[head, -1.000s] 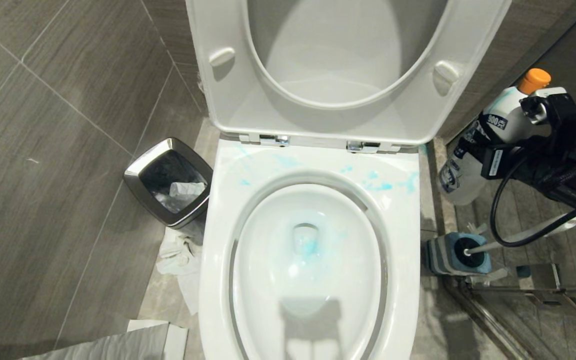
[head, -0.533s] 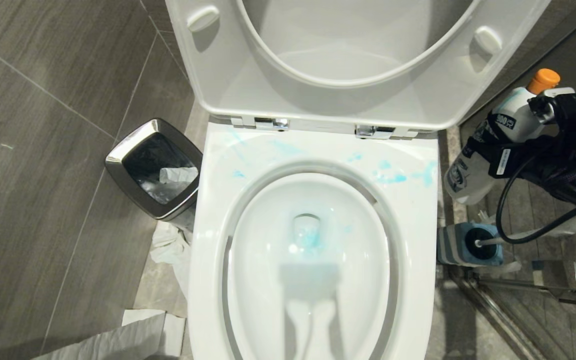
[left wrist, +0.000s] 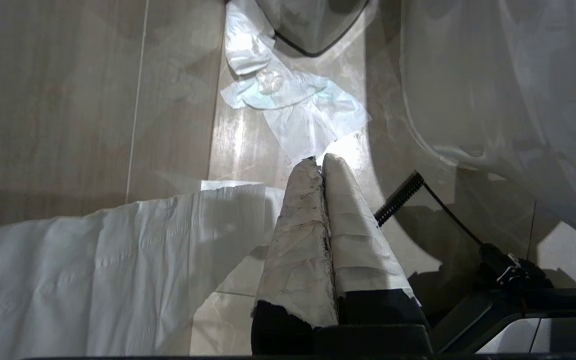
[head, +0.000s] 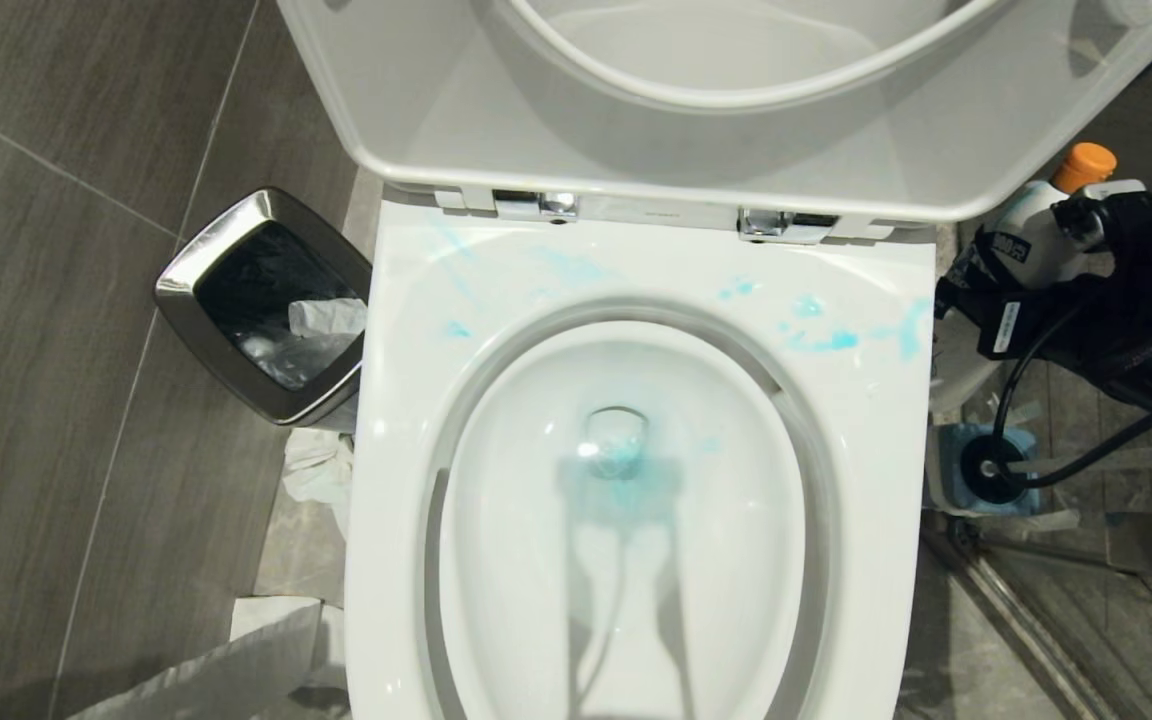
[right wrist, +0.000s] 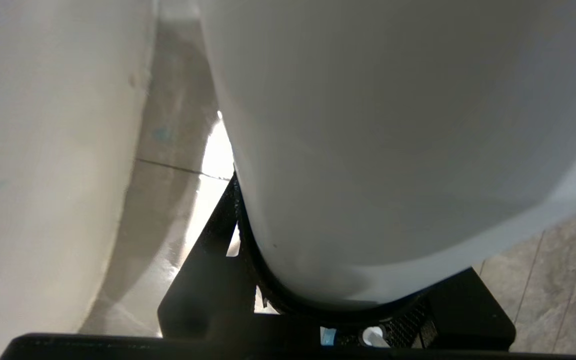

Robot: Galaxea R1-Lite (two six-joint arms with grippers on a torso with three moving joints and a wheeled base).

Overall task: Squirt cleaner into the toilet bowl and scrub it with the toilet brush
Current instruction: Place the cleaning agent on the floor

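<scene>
Bowl (head: 636, 560): fills the near centre; its water is tinted blue at the drain.
Left claw (left wrist: 322, 172): parked low at 7 o'clock over floor paper, paper-wrapped fingers pressed together on nothing.
Cleaner (head: 821, 340): smears on the back rim, 11 to 1 o'clock.
Brush (head: 986, 470): head seated in its holder (head: 946, 450) on the floor at 3 o'clock, beside the bowl, untouched.
Right claw (head: 1046, 285): at 2 o'clock beyond the holder, forearm reaching in from the right, pinching a white bottle (head: 1031, 225) with an orange cap.
Risk: the bottle, hanging over the holder, could knock the brush handle or tip when set down; cleaner left on the rim could run off.
</scene>
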